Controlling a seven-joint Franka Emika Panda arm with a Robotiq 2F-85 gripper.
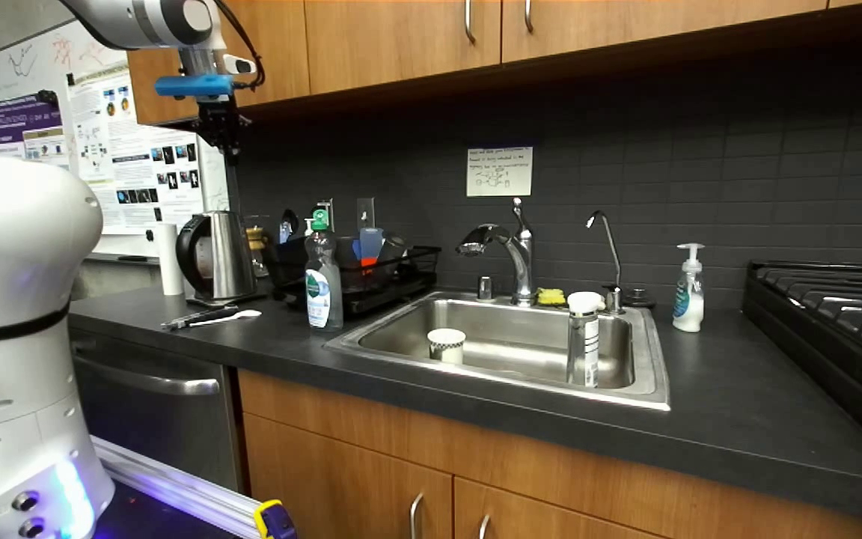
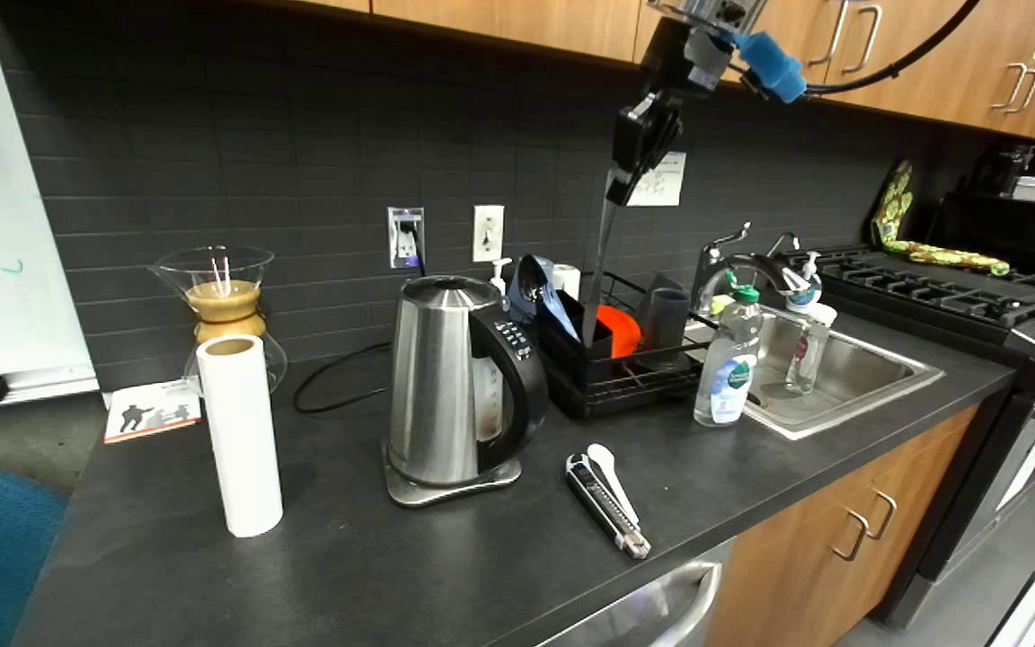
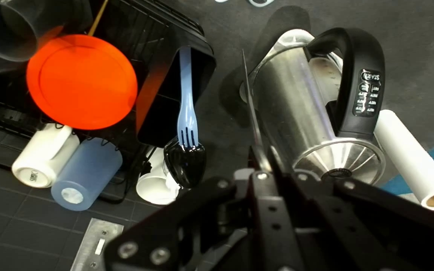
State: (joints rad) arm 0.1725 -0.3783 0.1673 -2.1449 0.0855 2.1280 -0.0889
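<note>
Beneath the tool, jaws pinched nearly together on it, hangs a knife (likely light, stiff, sharp), best gripped by its handle.

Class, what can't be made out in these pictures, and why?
Thin blade: gripped end hidden by the end effector, wrist view.
Patterned cup: foot hidden behind the sink's front rim, in an exterior view.
Note: most words too small to read, in an exterior view.
Robot's base: cut off at bottom left, in an exterior view.
</note>
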